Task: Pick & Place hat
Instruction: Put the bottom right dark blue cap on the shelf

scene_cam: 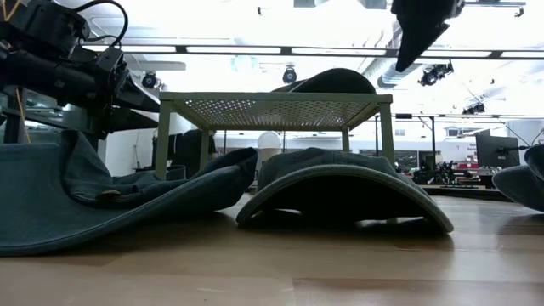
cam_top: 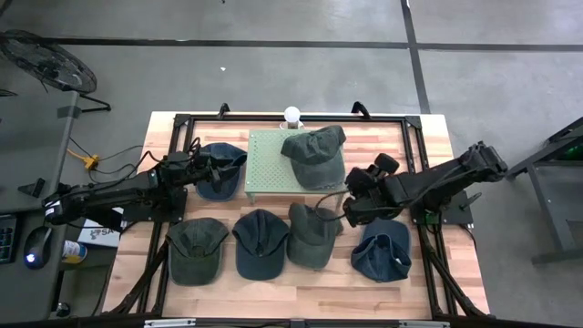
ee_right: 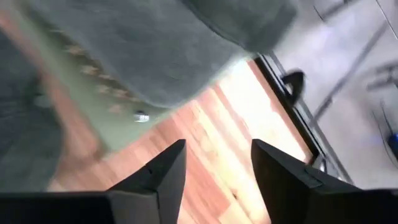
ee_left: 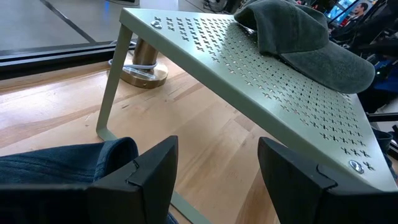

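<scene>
A green cap (cam_top: 314,155) lies on the green perforated stand (cam_top: 273,164) at the table's far middle; it also shows in the left wrist view (ee_left: 298,43). My left gripper (ee_left: 217,149) is open and empty, low beside the stand's left side, over a blue cap (cam_top: 220,169) whose denim (ee_left: 62,165) shows next to one finger. My right gripper (ee_right: 217,152) is open and empty, raised by the stand's near right corner (ee_right: 140,116), in the high view (cam_top: 353,196). Several more caps lie in the near row: dark green (cam_top: 196,248), blue (cam_top: 260,241), green (cam_top: 312,234) and blue (cam_top: 383,248).
A white round bulb on a metal base (ee_left: 143,68) stands behind the stand at the far edge. A black frame (cam_top: 414,137) runs around the tabletop. Bare wood shows under the stand (ee_left: 205,130) and along the near edge (cam_top: 301,292).
</scene>
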### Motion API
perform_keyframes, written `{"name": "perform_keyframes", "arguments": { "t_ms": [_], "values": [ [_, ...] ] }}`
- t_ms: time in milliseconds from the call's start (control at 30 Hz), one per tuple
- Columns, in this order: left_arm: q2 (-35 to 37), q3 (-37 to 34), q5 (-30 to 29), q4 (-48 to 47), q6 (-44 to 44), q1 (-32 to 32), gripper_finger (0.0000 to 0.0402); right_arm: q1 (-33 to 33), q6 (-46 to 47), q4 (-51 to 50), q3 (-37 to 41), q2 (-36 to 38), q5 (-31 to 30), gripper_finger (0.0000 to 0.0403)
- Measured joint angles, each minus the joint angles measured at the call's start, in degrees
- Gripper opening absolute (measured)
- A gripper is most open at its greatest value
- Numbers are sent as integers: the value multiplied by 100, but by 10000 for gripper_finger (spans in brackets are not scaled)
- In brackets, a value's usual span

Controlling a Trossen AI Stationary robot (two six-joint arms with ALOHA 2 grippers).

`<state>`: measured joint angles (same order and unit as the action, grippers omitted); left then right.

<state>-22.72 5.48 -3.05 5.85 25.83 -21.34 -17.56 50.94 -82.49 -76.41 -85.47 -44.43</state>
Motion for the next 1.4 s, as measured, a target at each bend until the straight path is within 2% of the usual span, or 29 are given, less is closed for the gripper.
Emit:
{"name": "perform_keyframes", "arguments": {
  "t_ms": [200, 433, 533, 667, 800, 900, 1133, 1233, 1400],
  "values": [
    [1, 0, 1, 1, 0, -1, 218, 385, 203, -59, 40, 10, -225, 105],
    [2, 0, 0, 0, 0, -1, 218, 1157, -509, 301, 43, 330, -293, 11],
    [0, 0, 1, 1, 0, 0, 218, 1561, -1081, 634, 43, 377, 21, 9],
    [1, 0, 0, 0, 0, -1, 218, 1846, -1298, 742, 43, 353, 966, 7],
    [2, 0, 1, 0, 0, -2, 218, 1450, -673, 103, 43, 334, 2014, 3],
    [2, 0, 0, 0, 0, -1, 218, 902, -95, -402, 43, 334, 2546, 11],
    [0, 0, 0, 0, 0, -2, 218, -445, 738, -383, 43, 336, 3504, 28],
    [2, 0, 0, 0, 0, -1, 218, -941, 499, -171, 43, 336, 3616, 36],
    [2, 0, 0, 0, 0, -2, 218, -1558, -677, 327, 43, 138, 3283, 55]
  ]
}}
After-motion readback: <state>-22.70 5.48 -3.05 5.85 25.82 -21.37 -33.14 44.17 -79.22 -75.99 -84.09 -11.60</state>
